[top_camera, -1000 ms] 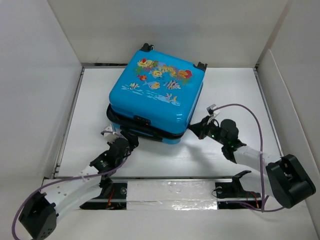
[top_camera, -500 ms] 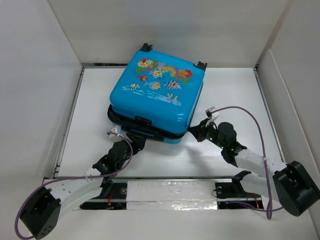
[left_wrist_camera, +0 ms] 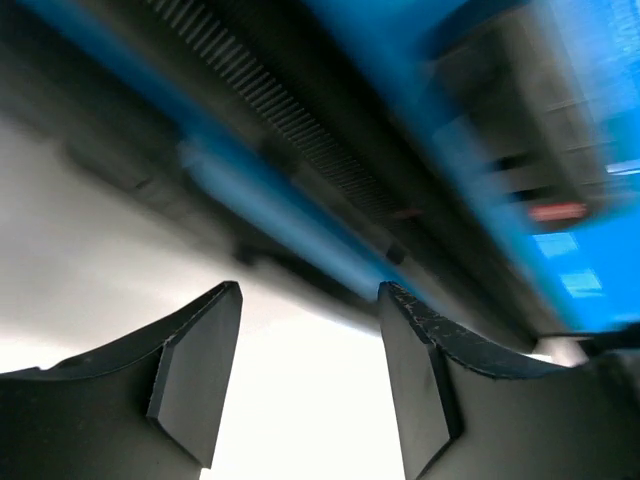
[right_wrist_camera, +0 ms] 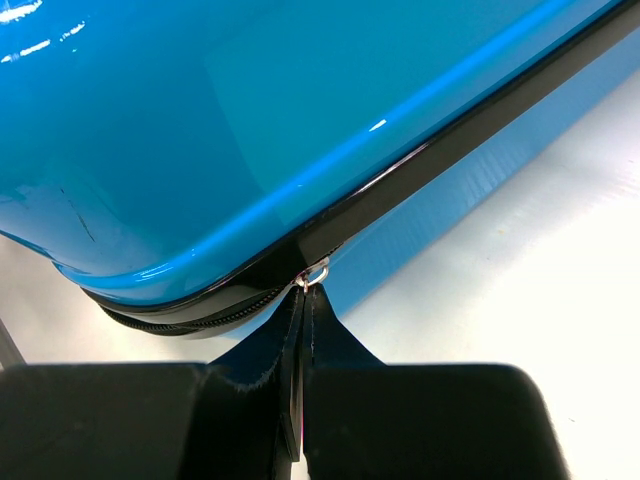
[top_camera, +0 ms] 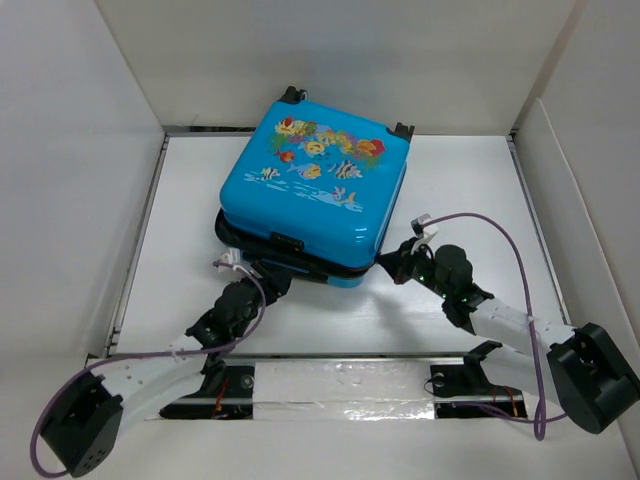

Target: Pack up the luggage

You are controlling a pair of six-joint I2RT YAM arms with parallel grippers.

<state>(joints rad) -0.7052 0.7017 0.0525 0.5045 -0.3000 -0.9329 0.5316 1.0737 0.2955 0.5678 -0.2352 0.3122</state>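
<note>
The luggage, a bright-blue hard-shell suitcase with a fish print, lies flat mid-table with its lid down and a dark gap along the front seam. My left gripper is open and empty at the front-left edge. In the left wrist view its jaws stand apart just below the blurred blue shell and black zipper teeth. My right gripper is at the front-right corner. In the right wrist view it is shut on the zipper pull, right under the blue shell.
White walls enclose the table on the left, back and right. A silver taped strip runs along the near edge between the arm bases. A purple cable loops above the right arm.
My left gripper has slid a little to the right, closer under the suitcase's front edge. My right arm has barely moved, the gripper staying at the front-right corner.
</note>
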